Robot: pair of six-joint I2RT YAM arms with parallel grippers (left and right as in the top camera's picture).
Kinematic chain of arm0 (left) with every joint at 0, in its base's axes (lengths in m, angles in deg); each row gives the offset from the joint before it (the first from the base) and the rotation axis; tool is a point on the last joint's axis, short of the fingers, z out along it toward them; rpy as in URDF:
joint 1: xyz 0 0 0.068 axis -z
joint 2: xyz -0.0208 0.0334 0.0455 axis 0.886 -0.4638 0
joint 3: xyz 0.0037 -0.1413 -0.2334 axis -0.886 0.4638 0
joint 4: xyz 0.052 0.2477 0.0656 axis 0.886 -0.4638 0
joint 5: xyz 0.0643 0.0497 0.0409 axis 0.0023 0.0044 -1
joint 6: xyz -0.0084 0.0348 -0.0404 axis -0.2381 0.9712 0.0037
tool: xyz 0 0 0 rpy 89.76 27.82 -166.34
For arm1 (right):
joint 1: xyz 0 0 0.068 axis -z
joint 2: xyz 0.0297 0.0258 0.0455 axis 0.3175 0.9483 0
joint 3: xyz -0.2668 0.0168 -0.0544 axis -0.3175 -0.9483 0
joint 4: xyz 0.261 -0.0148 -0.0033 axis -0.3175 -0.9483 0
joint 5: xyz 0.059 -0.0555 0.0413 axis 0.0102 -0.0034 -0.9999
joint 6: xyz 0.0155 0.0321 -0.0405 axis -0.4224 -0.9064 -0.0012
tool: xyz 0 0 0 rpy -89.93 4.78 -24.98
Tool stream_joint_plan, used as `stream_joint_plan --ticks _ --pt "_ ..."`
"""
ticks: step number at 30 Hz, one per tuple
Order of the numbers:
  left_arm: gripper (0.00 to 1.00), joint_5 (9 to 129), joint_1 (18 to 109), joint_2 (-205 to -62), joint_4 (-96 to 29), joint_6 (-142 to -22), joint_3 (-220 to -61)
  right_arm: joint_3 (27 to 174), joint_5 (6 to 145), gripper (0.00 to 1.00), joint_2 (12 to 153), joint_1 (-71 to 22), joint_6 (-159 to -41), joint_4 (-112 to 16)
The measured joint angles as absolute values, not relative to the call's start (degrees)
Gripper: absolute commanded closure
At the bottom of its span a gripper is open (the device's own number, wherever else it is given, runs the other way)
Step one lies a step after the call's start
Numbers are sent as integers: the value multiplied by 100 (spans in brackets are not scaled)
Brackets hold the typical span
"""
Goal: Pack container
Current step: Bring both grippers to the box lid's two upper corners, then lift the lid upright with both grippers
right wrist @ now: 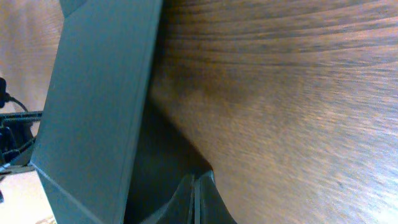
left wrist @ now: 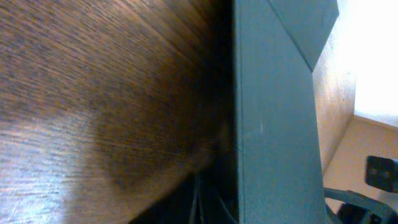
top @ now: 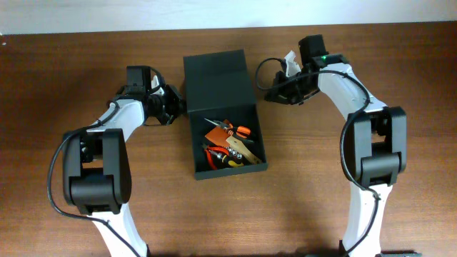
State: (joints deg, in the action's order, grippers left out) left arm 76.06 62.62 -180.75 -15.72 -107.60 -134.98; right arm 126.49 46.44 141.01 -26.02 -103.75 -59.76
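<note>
The container is set on the desk, long axis running away from the robot. Its flap is flanked closely by the left gripper and right gripper; both are clenched.

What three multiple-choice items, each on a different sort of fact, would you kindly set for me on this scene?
1. Where are the tools?
A. In the box
B. On the table
C. In a gripper

2. What colour is the box?
A. White
B. Dark green
C. Red

3. How is the lid?
A. Shut
B. Torn off
C. Open

Answers:
1 A: the overhead view shows them lying between its walls.
2 B: its walls read dark green in both wrist views.
3 C: the lid is folded back and the inside shows.
</note>
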Motion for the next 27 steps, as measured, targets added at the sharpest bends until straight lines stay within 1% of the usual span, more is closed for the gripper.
stream_joint_plan --ticks 14,24,27 --pt "98 7868 6301 -18278 -906 -11027 -13498 12654 4198 96 14322 -2724 -10569 -5288" --pt "98 7857 6441 -18278 -674 -11171 -13498 12654 4214 96 14335 -2755 -10622 -5126" --pt "98 7903 6450 -18280 -499 -11147 -13495 12654 4205 96 14335 -2744 -10482 -5058"
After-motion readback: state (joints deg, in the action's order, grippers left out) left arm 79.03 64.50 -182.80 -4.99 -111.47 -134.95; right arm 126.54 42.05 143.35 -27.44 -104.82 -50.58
